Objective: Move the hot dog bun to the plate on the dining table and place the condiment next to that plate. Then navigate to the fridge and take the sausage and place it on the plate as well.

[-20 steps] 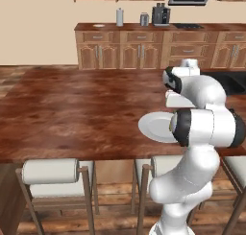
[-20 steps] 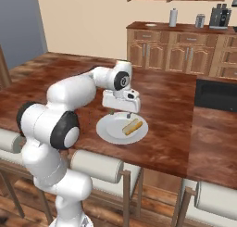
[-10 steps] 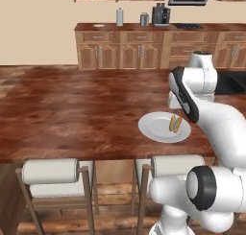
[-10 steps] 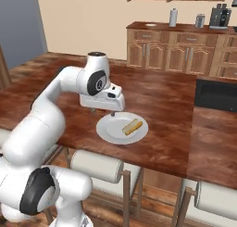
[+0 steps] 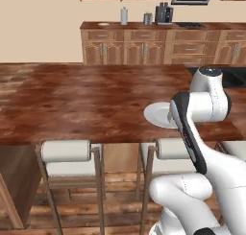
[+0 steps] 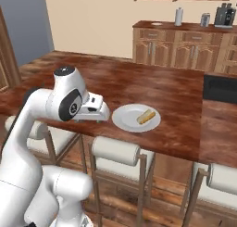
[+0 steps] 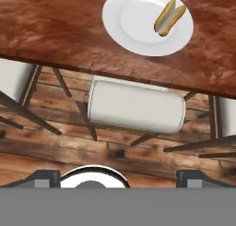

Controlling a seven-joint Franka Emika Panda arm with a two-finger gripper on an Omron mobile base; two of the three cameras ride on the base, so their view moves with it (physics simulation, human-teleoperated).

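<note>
The hot dog bun (image 7: 169,17) (image 6: 146,116) lies on the white plate (image 7: 133,24) (image 6: 125,119) near the front edge of the reddish-brown dining table (image 6: 152,87) (image 5: 86,99). In the left base view my arm covers the right part of the plate (image 5: 156,115). My gripper (image 7: 119,178) (image 6: 96,115) hangs open and empty at the table's front edge, left of the plate in the right base view, over a stool. Its fingertips (image 7: 46,176) stand far apart. The condiment and the sausage are out of view. A tall flat grey surface (image 6: 23,27) at the back left may be the fridge.
Padded stools (image 6: 115,151) (image 5: 65,151) (image 7: 136,105) stand tucked along the table's near side. Wooden cabinets with a counter (image 5: 158,42) line the back wall, carrying canisters and a coffee machine (image 5: 163,13). A dark cooktop (image 6: 220,88) lies right of the table.
The hand has drawn back from above the plate to the table's near edge and turned downward. The bun stays on the plate. The jaws stay open.
</note>
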